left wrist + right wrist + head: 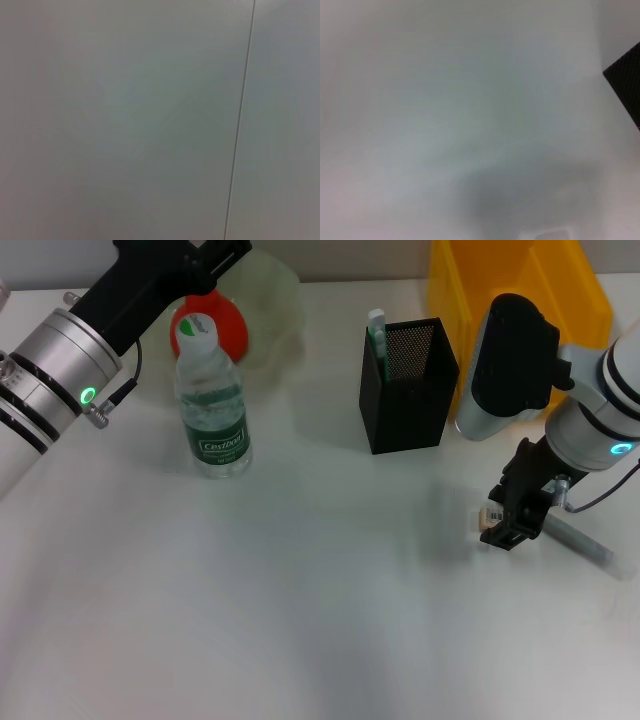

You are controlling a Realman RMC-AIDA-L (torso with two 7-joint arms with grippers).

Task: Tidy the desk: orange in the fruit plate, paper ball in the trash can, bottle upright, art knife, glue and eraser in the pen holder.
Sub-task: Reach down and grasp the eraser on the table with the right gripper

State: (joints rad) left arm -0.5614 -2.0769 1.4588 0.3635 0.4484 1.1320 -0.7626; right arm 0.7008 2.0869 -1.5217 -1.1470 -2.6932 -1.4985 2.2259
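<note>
The orange (pixel 222 328) lies in the pale-green fruit plate (pixel 268 302) at the back left. My left arm reaches over it, and its gripper body (pixel 205 258) sits at the top edge with the fingers hidden. The bottle (pixel 212 405) stands upright in front of the plate. The black mesh pen holder (pixel 410 390) stands mid-table with a green-and-white stick (pixel 377 332) in its left corner. My right gripper (pixel 505 525) is low at the table on the right, part open around the small beige eraser (pixel 492 513). The paper ball is out of view.
The yellow trash can (pixel 520 285) stands at the back right, behind my right arm. A grey stick-shaped object (pixel 582 542) lies on the table just right of my right gripper. The right wrist view shows bare table and a corner of the pen holder (pixel 626 82).
</note>
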